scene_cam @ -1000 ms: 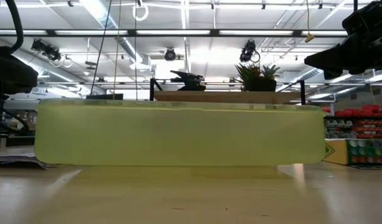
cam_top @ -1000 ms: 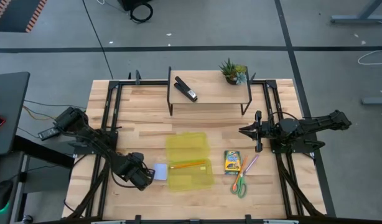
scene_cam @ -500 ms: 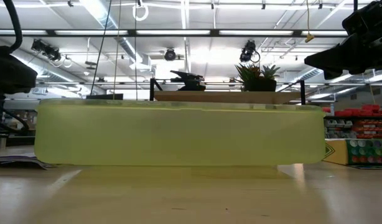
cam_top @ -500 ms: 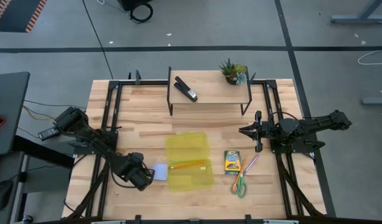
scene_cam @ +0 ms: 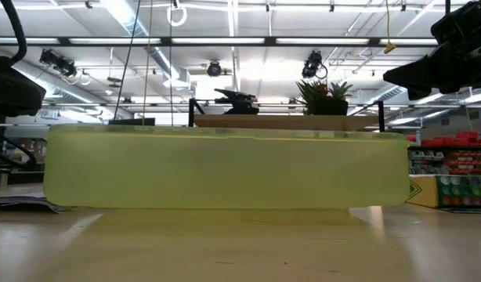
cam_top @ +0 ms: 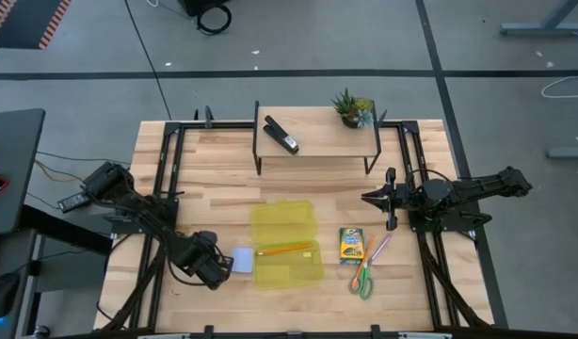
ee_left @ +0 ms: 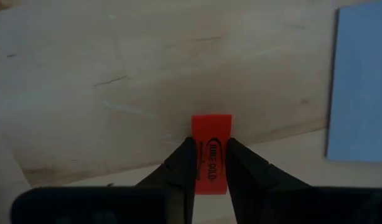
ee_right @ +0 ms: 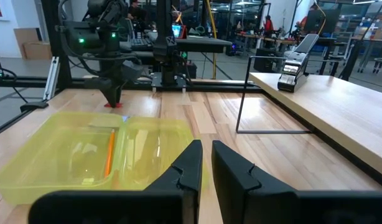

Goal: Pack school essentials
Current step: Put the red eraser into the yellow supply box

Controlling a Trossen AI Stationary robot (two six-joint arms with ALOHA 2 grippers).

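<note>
The eraser (ee_left: 211,153) is bright red with dark oval lettering; the notepad (ee_left: 359,84) is plain pale blue. The open plastic case (cam_top: 286,243) is translucent yellow, the pencil (cam_top: 282,250) in it orange. The crayon box (cam_top: 351,245) is yellow-green, the scissors' (cam_top: 362,279) handles green, the wooden surface (cam_top: 214,188) pale and striped.

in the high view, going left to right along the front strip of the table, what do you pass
left gripper → pale blue notepad → yellow translucent plastic case, with the orange pencil inside it → yellow-green crayon box → purple pen
</note>
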